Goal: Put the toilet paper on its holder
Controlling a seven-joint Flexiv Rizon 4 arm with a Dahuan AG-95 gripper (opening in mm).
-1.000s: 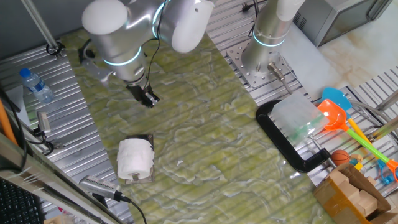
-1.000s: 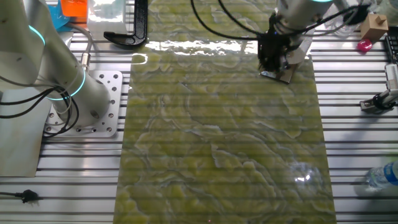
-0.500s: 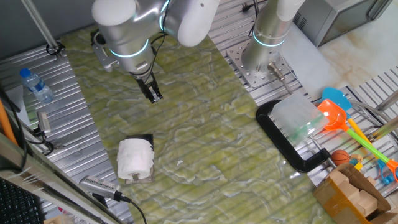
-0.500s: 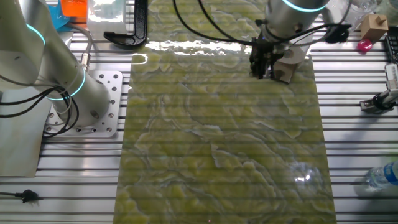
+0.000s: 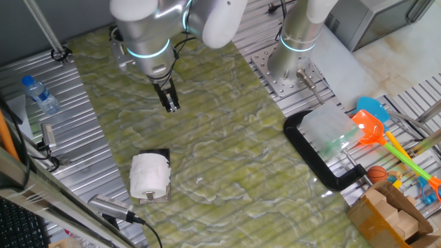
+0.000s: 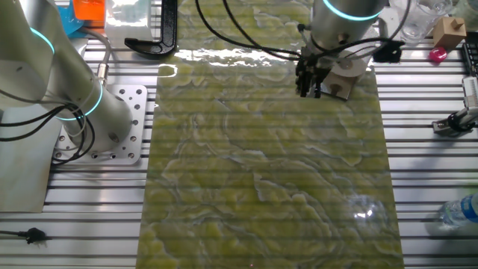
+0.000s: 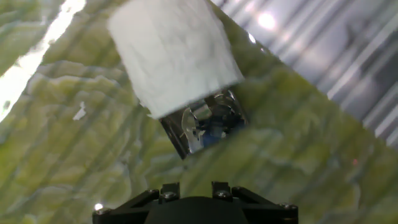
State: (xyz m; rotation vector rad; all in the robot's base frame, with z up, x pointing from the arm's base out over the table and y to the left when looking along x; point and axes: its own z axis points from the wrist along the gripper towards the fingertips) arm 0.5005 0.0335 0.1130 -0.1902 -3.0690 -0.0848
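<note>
One roll of toilet paper (image 5: 149, 176) lies on its side on the holder (image 5: 157, 195), whose shiny base plate shows beneath it, near the edge of the green marbled mat (image 5: 227, 158) where the ribbed aluminium table (image 5: 83, 165) begins. In the hand view the roll (image 7: 174, 56) covers most of the plate (image 7: 208, 121), with the mat's border running just beyond it. The gripper (image 5: 169, 103) hangs above bare mat, well apart from the roll, with open mat on every side of it. From the other fixed view the gripper (image 6: 309, 81) sits just beside the partly hidden roll (image 6: 349, 66) near the mat's far corner. Its dark fingers look close together and carry nothing, though how narrow the gap is cannot be told. A black clamp (image 5: 313, 162) lies at the mat's opposite edge, and a water bottle (image 5: 38, 95) rests on the table.
</note>
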